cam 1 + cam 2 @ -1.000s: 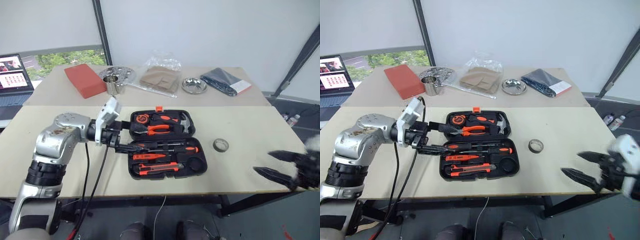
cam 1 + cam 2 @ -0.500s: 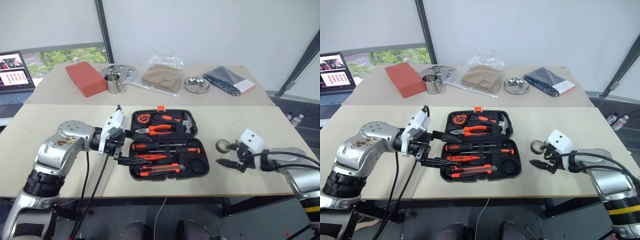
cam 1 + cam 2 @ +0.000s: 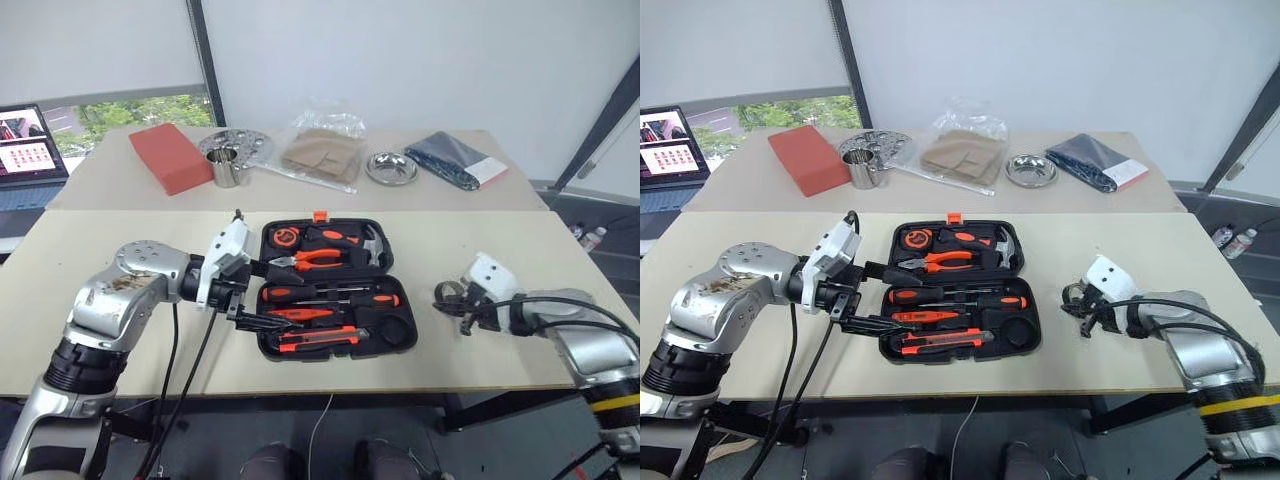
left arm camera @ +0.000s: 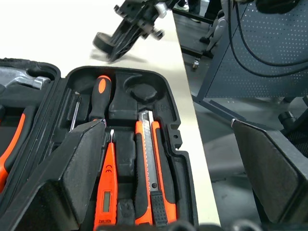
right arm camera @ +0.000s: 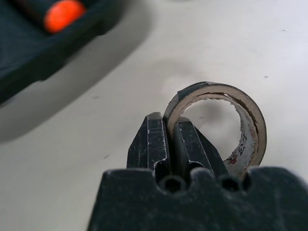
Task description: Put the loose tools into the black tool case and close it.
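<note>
The black tool case lies open in the middle of the table. In its front half lie two orange-and-black screwdrivers, the slim orange tester and the utility knife. A round recess sits at its right front corner. My left gripper hangs open at the case's left edge, holding nothing. Right of the case, my right gripper is shut on the wall of the grey tape roll, one finger inside the ring. The roll stands tipped on edge just above the tabletop.
Orange-handled pliers and a hammer fill the lid. On the rear table are a red block, a metal cup, a plastic bag, a steel bowl and a dark packet. A laptop stands far left.
My right arm swung in from the table's right front edge to the tape roll and shut on its wall, tipping it up from lying flat. The left gripper stayed open in place.
</note>
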